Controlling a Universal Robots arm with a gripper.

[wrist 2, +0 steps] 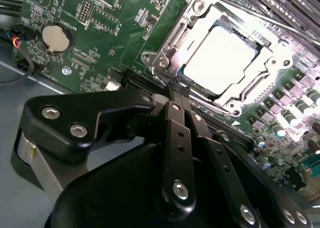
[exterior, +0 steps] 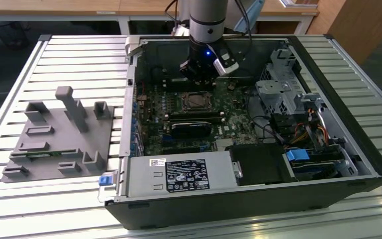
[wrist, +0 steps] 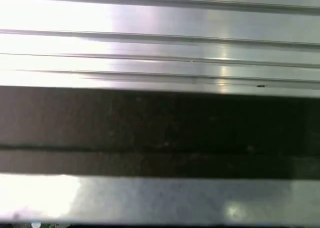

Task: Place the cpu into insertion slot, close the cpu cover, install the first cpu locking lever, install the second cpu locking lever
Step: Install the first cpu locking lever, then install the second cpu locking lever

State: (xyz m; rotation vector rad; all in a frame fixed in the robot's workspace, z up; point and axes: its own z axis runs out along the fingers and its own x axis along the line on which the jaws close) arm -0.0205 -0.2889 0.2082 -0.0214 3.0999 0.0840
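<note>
The cpu (wrist 2: 220, 58), a silvery square chip, lies in the insertion slot (exterior: 196, 101) on the green motherboard inside the open computer case. The cpu cover (wrist 2: 260, 83), a thin metal frame, lies flat around it, and the chip shows through its window. A thin metal lever rod (wrist 2: 260, 20) runs along one side of the socket. My gripper (wrist 2: 178, 87) hovers just beside the socket's corner, its black fingers pressed together with nothing between them. In the exterior view the gripper (exterior: 198, 79) hangs over the board just behind the socket.
Memory slots (exterior: 191, 117) and a black card (exterior: 191, 130) lie in front of the socket. A drive cage with cables (exterior: 284, 94) fills the case's right side, the power supply (exterior: 177, 174) its front. A grey fixture (exterior: 58, 134) sits on the slatted table at the exterior view's left.
</note>
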